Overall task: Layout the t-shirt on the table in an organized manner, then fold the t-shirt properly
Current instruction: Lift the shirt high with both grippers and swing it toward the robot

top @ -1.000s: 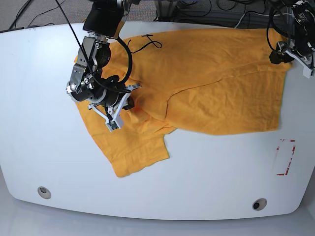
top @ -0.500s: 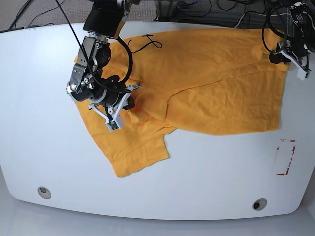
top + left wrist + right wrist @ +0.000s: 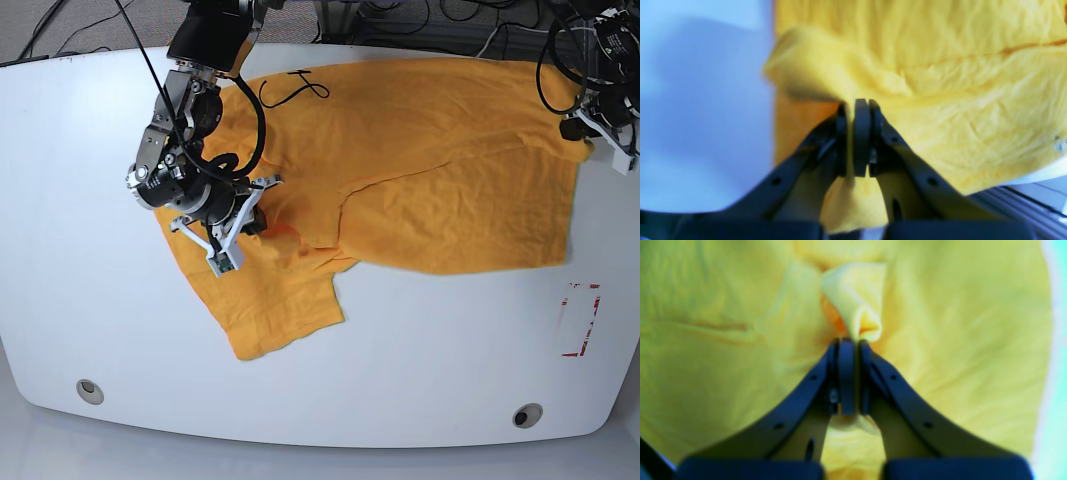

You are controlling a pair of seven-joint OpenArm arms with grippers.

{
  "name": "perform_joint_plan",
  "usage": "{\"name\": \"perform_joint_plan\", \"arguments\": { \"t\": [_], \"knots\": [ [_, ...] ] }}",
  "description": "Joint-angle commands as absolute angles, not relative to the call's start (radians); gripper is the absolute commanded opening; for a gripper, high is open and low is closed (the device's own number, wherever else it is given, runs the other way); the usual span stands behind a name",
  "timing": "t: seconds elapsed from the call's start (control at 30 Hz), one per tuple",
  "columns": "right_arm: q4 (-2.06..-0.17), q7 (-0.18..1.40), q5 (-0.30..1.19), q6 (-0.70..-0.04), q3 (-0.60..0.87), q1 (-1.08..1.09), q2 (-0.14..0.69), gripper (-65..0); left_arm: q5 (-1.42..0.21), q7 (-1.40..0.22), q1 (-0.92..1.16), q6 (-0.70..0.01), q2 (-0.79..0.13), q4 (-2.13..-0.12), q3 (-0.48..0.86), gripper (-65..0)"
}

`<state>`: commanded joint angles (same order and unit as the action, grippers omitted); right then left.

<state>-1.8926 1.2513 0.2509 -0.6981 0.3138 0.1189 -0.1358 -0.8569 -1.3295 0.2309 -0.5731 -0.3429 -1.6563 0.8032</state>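
Note:
The orange-yellow t-shirt (image 3: 450,150) lies spread over the back half of the white table (image 3: 400,360), with one sleeve flopped toward the front left. Thin black lettering (image 3: 295,88) shows near its back edge. My right gripper (image 3: 258,216), on the base view's left, is shut on a raised pleat of the t-shirt (image 3: 723,356); the jaws (image 3: 850,343) pinch the cloth tight. My left gripper (image 3: 582,128), at the far right, is shut on the t-shirt's corner, and cloth (image 3: 957,100) bunches above its closed jaws (image 3: 855,106).
Two round grommet holes (image 3: 90,390) (image 3: 527,415) sit near the table's front edge. A red rectangular outline (image 3: 581,320) marks the right side. Cables (image 3: 400,20) lie on the floor behind the table. Bare tabletop (image 3: 700,100) shows beside the shirt corner.
The arm on the base view's left has shifted slightly left and up with its pinch of cloth. The arm at the right has moved a little right, drawing the corner outward.

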Motion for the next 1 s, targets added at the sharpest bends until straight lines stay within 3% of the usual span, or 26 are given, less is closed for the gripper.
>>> {"name": "perform_joint_plan", "arguments": {
  "t": [0.43,0.63,1.0],
  "knots": [
    [-2.005,1.251,0.251,-0.698,0.312,0.116,-0.128,-65.0,-0.862,-1.334,0.054,-0.576,-0.389,-1.845,0.756,-65.0],
    [-2.000,1.251,0.249,-0.698,0.314,0.214,-0.067,-65.0,-0.895,-1.349,-0.165,-0.576,-0.406,-1.845,0.743,-65.0],
    [-1.854,1.277,0.242,-0.698,0.314,0.542,0.065,-65.0,-0.865,-1.359,-0.610,-0.578,-0.444,-1.828,0.568,-65.0]
  ]
}}
